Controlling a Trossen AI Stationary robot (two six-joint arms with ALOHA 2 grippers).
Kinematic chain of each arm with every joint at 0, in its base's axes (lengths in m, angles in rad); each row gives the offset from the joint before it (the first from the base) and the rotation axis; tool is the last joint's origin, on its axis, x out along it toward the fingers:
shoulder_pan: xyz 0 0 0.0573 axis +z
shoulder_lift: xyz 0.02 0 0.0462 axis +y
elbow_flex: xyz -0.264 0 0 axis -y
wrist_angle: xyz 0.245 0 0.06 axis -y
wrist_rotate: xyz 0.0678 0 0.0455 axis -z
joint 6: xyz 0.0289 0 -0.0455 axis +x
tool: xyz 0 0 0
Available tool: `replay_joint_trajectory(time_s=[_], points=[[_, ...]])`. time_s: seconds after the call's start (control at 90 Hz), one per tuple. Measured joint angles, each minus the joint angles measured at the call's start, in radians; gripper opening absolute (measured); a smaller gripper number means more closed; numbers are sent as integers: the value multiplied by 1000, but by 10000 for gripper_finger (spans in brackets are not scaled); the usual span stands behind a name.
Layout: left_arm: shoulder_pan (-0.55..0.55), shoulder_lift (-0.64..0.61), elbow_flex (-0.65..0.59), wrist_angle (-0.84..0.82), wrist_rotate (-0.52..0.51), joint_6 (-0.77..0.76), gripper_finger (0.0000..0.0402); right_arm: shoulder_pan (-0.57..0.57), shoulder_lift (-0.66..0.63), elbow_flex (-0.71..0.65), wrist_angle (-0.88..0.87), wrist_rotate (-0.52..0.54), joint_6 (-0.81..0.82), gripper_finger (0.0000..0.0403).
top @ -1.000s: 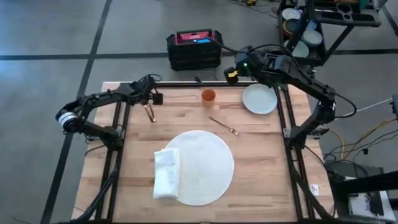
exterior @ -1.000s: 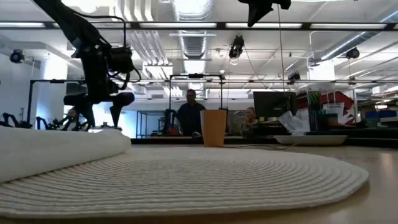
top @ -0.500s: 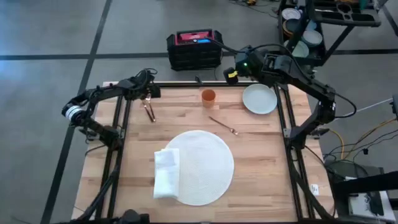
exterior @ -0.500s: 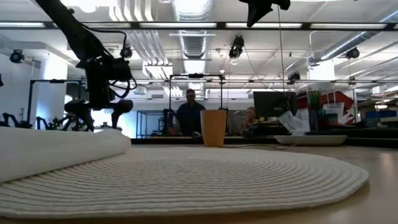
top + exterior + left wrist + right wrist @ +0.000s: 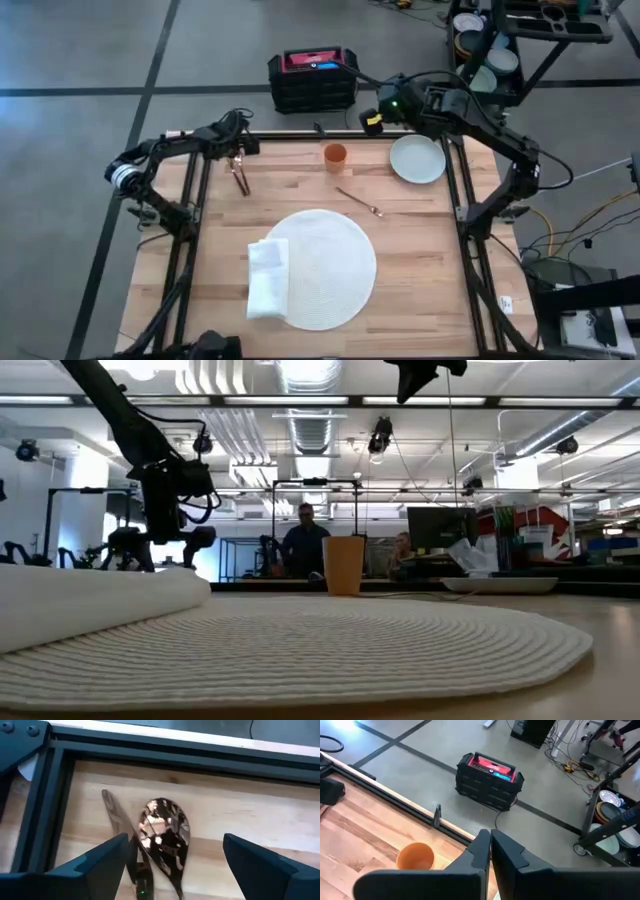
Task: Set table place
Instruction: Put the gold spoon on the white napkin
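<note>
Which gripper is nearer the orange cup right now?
The right gripper is nearer: it sits just off the orange cup, above the table's far rail. The left gripper is farther away, jaws open over the spoon and knife near the far-left corner.

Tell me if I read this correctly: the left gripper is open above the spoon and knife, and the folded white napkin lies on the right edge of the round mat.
Not quite. The high view shows the folded white napkin on the left edge of the round mat, not the right. The rest holds: the left gripper is open above the spoon and knife, as the left wrist view shows.
</note>
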Motion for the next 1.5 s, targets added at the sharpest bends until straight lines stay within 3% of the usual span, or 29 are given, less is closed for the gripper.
replay_joint_trajectory(time_s=[0.822,1.5], points=[[18,108,0,94,26,36,311,0,0,0,0,0,16,0],[20,115,-1,116,9,63,308,0,0,0,1,0,54,0]])
